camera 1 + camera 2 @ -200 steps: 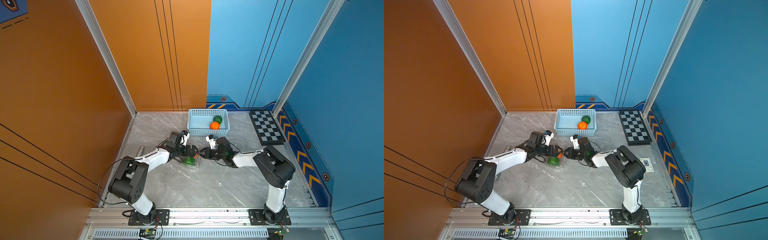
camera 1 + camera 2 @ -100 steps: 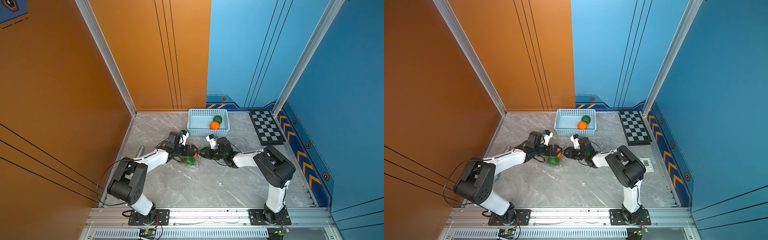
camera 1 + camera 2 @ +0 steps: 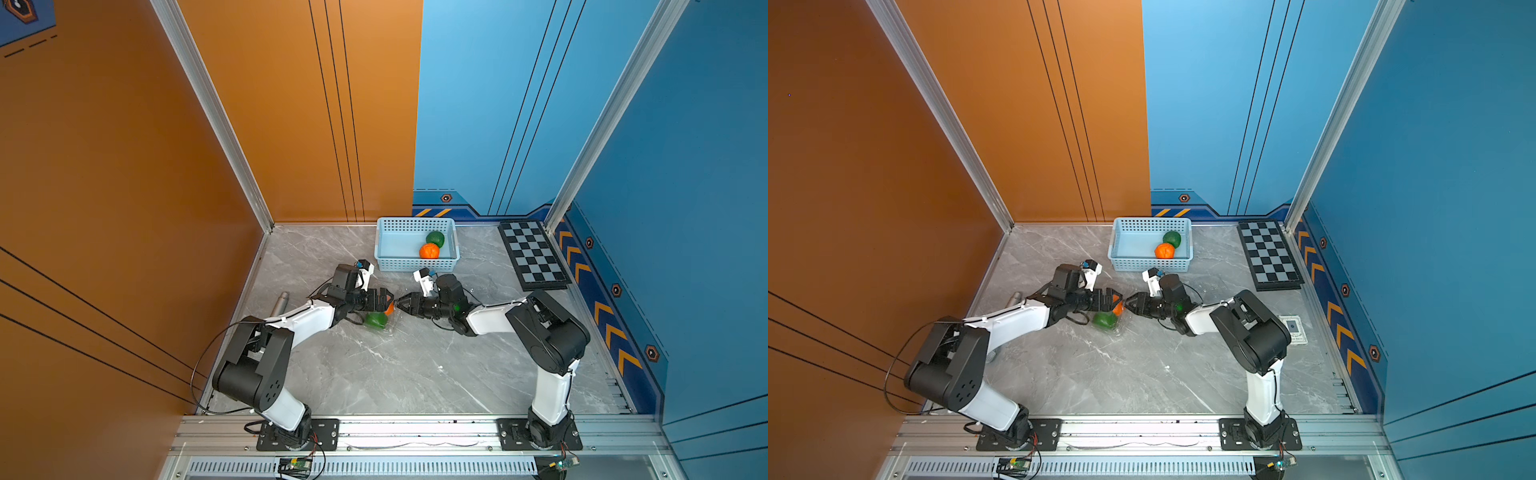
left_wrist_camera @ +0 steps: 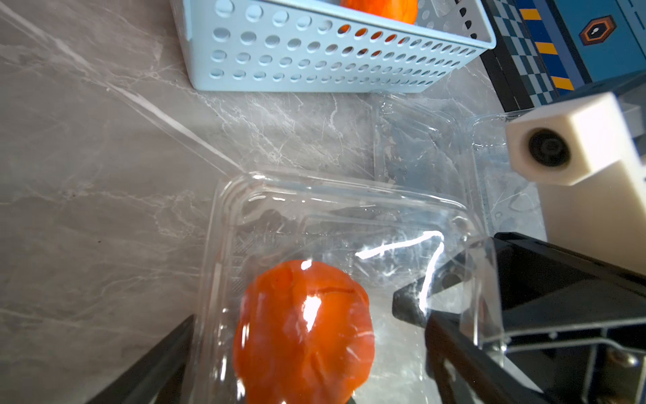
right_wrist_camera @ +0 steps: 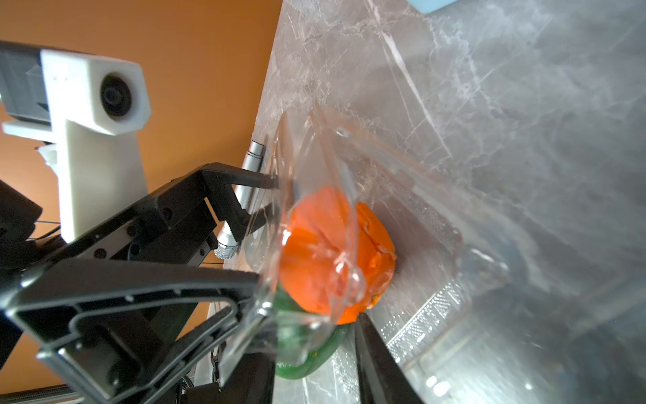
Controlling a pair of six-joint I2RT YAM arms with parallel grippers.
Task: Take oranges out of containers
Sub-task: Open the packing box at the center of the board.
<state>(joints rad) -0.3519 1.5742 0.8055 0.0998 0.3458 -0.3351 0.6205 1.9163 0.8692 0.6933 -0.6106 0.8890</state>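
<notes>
Unmoved since before, the left gripper gapes around the orange in its clamshell container; right gripper partly open, any motion unclear. Marble surface, orange and blue walls.

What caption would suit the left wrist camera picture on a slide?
Left claw open beside a clear container holding an orange, light blue basket beyond.

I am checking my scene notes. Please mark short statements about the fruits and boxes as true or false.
1. The blue basket holds one orange and one green fruit. True.
2. Both clear boxes are empty. False: one clear box holds another orange and another green fruit; the second clear box is empty.
3. The chessboard lies inside the basket. False: it lies on the table, apart from the basket.
4. A silver tube lies near the orange wall. True.
</notes>
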